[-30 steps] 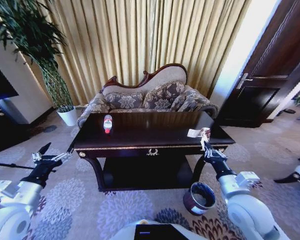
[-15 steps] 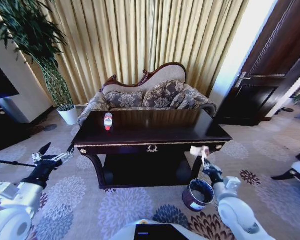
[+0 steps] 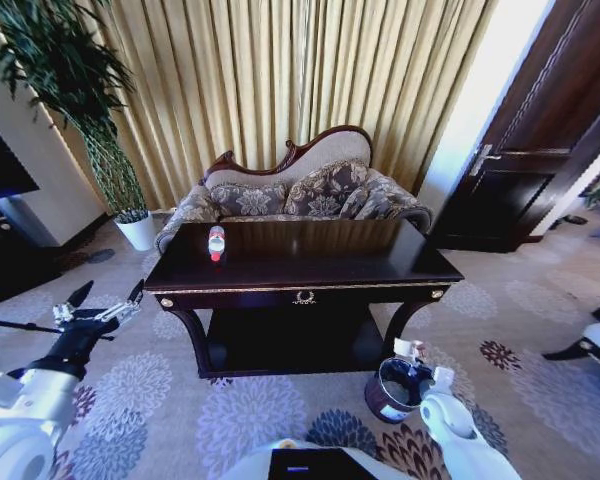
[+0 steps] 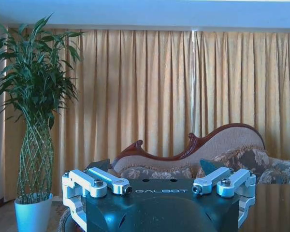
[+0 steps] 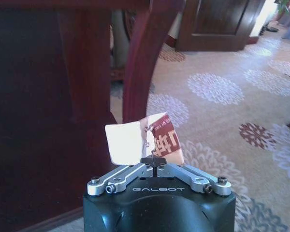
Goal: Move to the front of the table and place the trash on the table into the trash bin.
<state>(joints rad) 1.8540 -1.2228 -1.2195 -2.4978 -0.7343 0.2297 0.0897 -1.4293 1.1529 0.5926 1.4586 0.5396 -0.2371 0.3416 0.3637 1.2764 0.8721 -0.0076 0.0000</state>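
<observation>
Dark glossy table point(image 3: 310, 262) with gold trim, gold emblem at the front, curved legs and a lower shelf. On top, near the back left corner, a clear plastic bottle point(image 3: 216, 244) with red label, lying on its side. Underneath, patterned floral carpet point(image 3: 170, 400). On the carpet just beside the front right leg, a round dark trash bin point(image 3: 392, 392).

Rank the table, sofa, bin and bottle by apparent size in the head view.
1. Table: largest.
2. Sofa: smaller in view, though it stands farther back, so true size is unsure.
3. Bin.
4. Bottle: smallest.
</observation>
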